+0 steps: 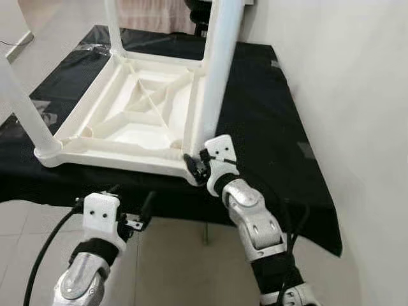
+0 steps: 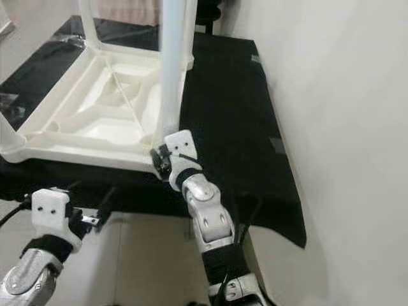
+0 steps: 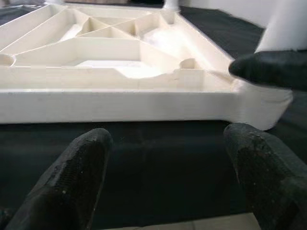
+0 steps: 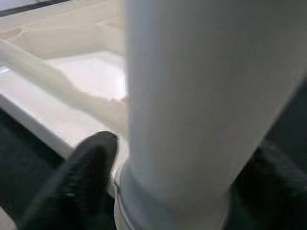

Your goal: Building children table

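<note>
A white plastic children's table [image 1: 127, 121] lies upside down on a black cloth [image 1: 268, 115], its ribbed underside facing up. White legs stand up from its corners. My right gripper [image 1: 195, 162] is at the base of the near right leg [image 1: 220, 70]. In the right wrist view its black fingers [image 4: 91, 177] sit on either side of that leg [image 4: 201, 96], open around it. My left gripper [image 1: 131, 201] hangs open just below the table's front rim [image 3: 120, 103], apart from it, with nothing between its fingers [image 3: 76, 177].
A near left leg [image 1: 25, 108] and a far leg [image 1: 113, 25] also stand upright. A pale wall [image 1: 357, 95] runs close along the right of the cloth. Tiled floor [image 1: 172, 255] lies below the front edge. A black cable [image 1: 44, 248] trails from my left arm.
</note>
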Available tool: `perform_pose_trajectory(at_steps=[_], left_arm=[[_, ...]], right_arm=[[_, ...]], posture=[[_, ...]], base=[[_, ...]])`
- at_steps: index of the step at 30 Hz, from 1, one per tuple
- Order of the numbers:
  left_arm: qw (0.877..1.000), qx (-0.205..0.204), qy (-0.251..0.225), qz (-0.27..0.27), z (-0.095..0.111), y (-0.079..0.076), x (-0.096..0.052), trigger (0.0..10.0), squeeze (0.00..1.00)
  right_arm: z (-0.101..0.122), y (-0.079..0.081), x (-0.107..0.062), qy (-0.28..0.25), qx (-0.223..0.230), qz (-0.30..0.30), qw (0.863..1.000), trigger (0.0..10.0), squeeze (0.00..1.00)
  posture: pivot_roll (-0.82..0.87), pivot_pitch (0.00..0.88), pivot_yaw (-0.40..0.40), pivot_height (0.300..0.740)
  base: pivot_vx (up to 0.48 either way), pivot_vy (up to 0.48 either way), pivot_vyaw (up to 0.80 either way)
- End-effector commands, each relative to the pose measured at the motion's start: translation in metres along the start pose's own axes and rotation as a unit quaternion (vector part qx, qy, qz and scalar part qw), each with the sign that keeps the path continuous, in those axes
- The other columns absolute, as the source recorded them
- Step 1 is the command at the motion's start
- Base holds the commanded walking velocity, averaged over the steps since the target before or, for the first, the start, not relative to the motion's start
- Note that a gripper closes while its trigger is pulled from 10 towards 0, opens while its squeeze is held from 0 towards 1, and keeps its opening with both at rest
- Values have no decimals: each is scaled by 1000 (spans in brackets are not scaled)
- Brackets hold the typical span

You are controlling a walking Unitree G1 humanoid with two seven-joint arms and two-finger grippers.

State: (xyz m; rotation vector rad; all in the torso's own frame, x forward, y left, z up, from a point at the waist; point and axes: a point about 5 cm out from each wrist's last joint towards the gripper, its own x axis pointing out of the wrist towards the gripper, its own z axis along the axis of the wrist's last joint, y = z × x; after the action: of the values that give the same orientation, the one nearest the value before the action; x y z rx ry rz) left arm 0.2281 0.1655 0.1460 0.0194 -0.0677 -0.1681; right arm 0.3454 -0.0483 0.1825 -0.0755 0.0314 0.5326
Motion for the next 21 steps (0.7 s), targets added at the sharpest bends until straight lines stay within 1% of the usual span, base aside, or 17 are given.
perform_pose_trajectory(at_steps=[1, 2, 3, 4, 6, 8, 9, 10, 11, 13, 14, 16, 17, 18, 19, 20, 21], left_arm=[[1000, -1, 7, 0, -5, -3, 0, 10000, 0], [1000, -1, 7, 0, -5, -3, 0, 10000, 0], [1000, 0, 8, -1, -5, -4, 1, 10000, 0], [1000, 0, 8, -1, -5, -4, 1, 10000, 0], [1000, 0, 7, -2, -5, -5, 2, 10000, 0], [1000, 0, 5, -2, -5, -7, 3, 10000, 0], [1000, 0, 5, -2, -5, -7, 3, 10000, 0], [1000, -2, 4, -3, -4, -8, 2, 10000, 0], [1000, -3, 3, -3, -3, -9, 1, 10000, 0], [1000, -4, 2, -3, -3, -9, 0, 10000, 0], [1000, -4, 2, -3, -3, -9, 0, 10000, 0], [1000, -6, 0, -4, -2, -10, -1, 10000, 0], [1000, -8, 0, -5, -1, -11, -3, 10000, 0], [1000, -10, -1, -5, 0, -11, -5, 10000, 0], [1000, -10, -1, -5, 0, -11, -5, 10000, 0], [1000, -12, -1, -7, 1, -11, -6, 10000, 0], [1000, -16, -2, -8, 2, -12, -9, 10000, 0]], right_arm=[[12, 0, 7, -35, 13, 37, 999, 10000, 957], [12, 0, 7, -35, 13, 37, 999, 10000, 957], [19, -3, 11, -52, 21, 75, 996, 10000, 0], [19, -3, 11, -52, 21, 75, 996, 10000, 0], [30, -6, 18, -71, 12, 157, 985, 10000, 0], [37, -9, 24, -73, -17, 206, 976, 10000, 0], [37, -9, 24, -73, -17, 206, 976, 10000, 0], [42, -9, 27, -69, -30, 245, 967, 10000, 0], [46, -8, 28, -70, -32, 270, 960, 10000, 0], [50, -7, 29, -71, -43, 286, 955, 10000, 0], [50, -7, 29, -71, -43, 286, 955, 10000, 0], [55, -6, 30, -74, -42, 312, 946, 10000, 0], [57, -5, 30, -75, -39, 333, 939, 4431, 0], [60, -5, 31, -77, -33, 348, 934, 1176, 0], [60, -5, 31, -77, -33, 348, 934, 1176, 0], [62, -5, 31, -78, -25, 359, 930, 0, 0], [64, -7, 32, -77, -14, 384, 920, 0, 0]], posture=[[130, 197, -121, 740], [130, 197, -121, 740], [138, 196, -124, 740], [138, 196, -124, 740], [146, 203, -124, 740], [157, 213, -129, 740], [157, 213, -129, 740], [165, 221, -132, 740], [168, 226, -134, 740], [171, 231, -135, 740], [171, 231, -135, 740], [177, 240, -137, 740], [183, 256, -137, 740], [186, 264, -136, 740], [186, 264, -136, 740], [187, 269, -135, 740], [188, 280, -128, 740]], base=[[0, 0, 0], [0, 0, 0], [0, 0, 0], [0, 0, 0], [0, 0, 0], [0, 0, 0], [0, 0, 0], [0, 0, 0], [0, 0, 0], [0, 0, 0], [0, 0, 0], [0, 0, 0], [0, 0, 0], [0, 0, 0], [0, 0, 0], [0, 0, 0], [0, 0, 0]])
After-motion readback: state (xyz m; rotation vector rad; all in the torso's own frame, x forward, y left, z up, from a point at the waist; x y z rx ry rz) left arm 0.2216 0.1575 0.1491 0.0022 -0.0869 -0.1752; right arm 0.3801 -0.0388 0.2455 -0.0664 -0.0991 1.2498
